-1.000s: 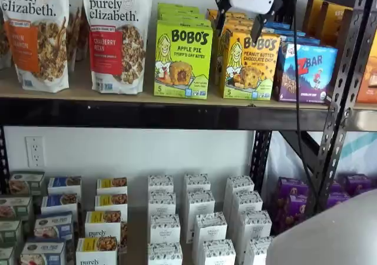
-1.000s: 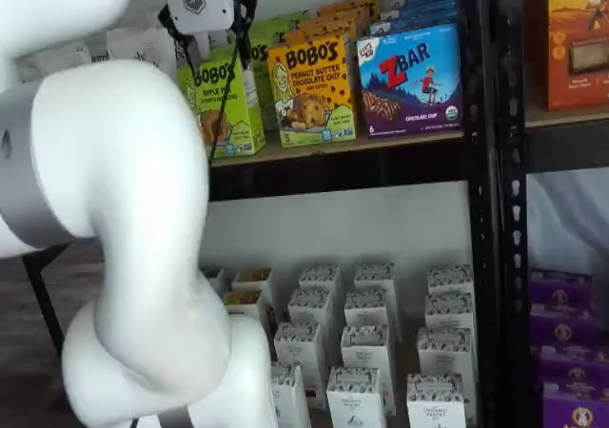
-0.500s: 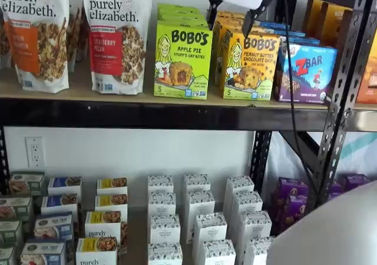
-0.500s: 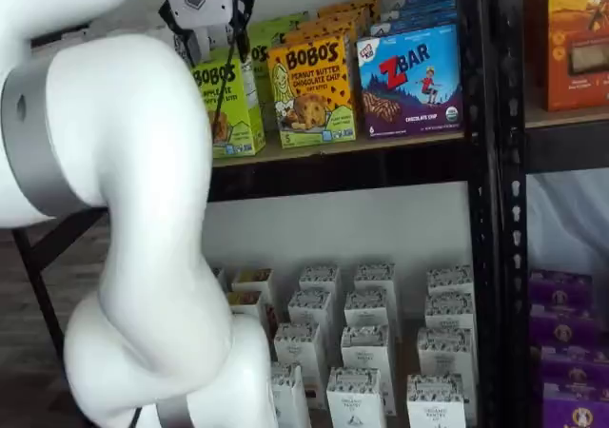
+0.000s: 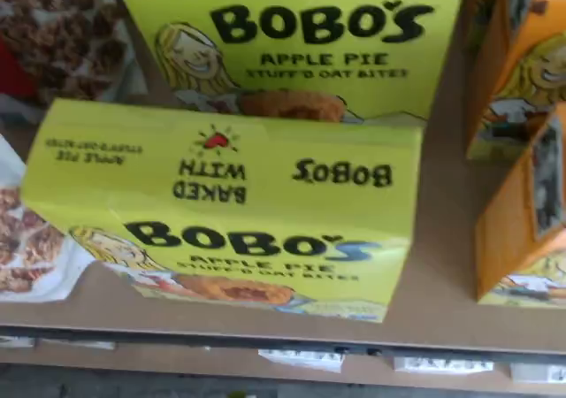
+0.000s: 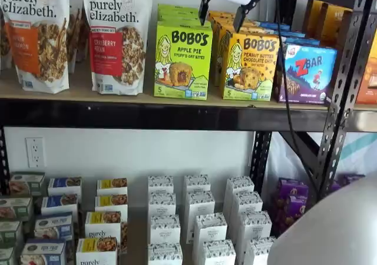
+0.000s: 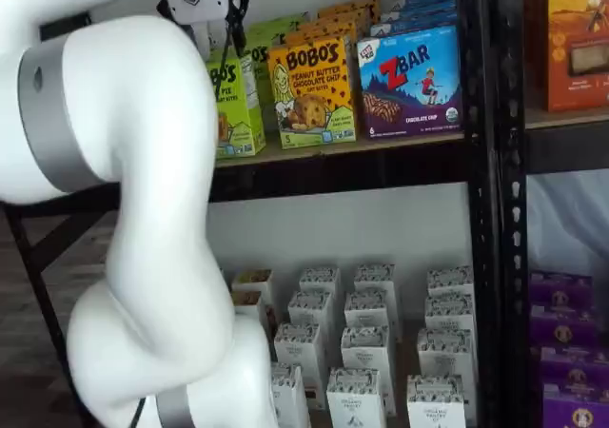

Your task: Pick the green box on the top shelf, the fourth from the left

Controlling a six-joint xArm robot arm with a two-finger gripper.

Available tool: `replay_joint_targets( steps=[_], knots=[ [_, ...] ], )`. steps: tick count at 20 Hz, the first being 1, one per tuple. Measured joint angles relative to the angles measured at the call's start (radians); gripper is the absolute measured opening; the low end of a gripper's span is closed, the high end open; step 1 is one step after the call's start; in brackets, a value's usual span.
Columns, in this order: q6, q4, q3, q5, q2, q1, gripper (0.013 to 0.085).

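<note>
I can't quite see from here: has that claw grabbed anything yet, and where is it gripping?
Nothing is held. The gripper hangs open above the boxes, off to one side of the green box.

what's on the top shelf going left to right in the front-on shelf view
pumpkin granola bag → cranberry pecan granola bag → green box → yellow-orange peanut butter box → blue-purple ZBar box, all along the top shelf.

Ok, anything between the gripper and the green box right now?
Nothing. In a shelf view the open gripper hangs above the top shelf, just up and right of the green box, with only bare air between them. The yellow-orange Bobo's box sits beside it.
</note>
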Motion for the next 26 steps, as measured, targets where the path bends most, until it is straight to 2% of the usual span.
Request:
replay_joint_targets(
  steps=[11, 26],
  knots=[
    [0.031, -0.029, -0.073, 0.005, 0.072, 0.031, 0.0850],
    [0.043, -0.037, -0.151, 0.018, 0.152, 0.041, 0.0850]
  ],
)
